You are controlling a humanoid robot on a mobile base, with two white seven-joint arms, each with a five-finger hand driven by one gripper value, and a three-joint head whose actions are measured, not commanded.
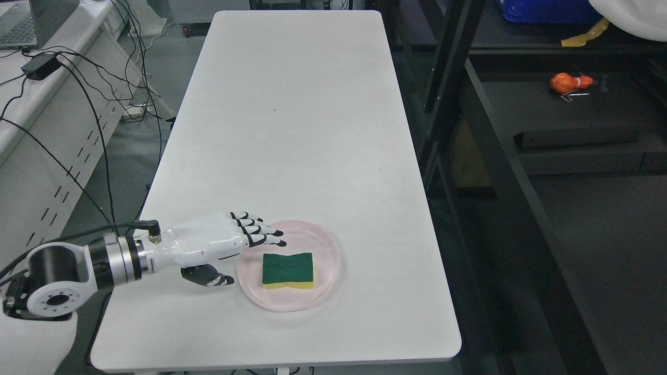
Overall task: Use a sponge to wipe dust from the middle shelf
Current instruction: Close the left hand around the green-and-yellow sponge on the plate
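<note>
A sponge (287, 270) with a green top and yellow base lies flat on a pink plate (325, 250) near the front of the white table (292, 125). My left hand (250, 255) reaches in from the lower left, just left of the sponge. Its fingers (260, 232) stretch over the plate's left rim and the thumb (208, 276) sits lower, beside the plate. The hand is open and holds nothing. It does not touch the sponge. A dark shelf unit (568, 125) stands to the right of the table. The right arm is out of view.
An orange object (569, 83) with a small metal tool lies on the dark shelf at the right. A blue bin (542, 10) sits higher up there. A side desk with a laptop (26, 23), a power adapter and hanging cables is at the left.
</note>
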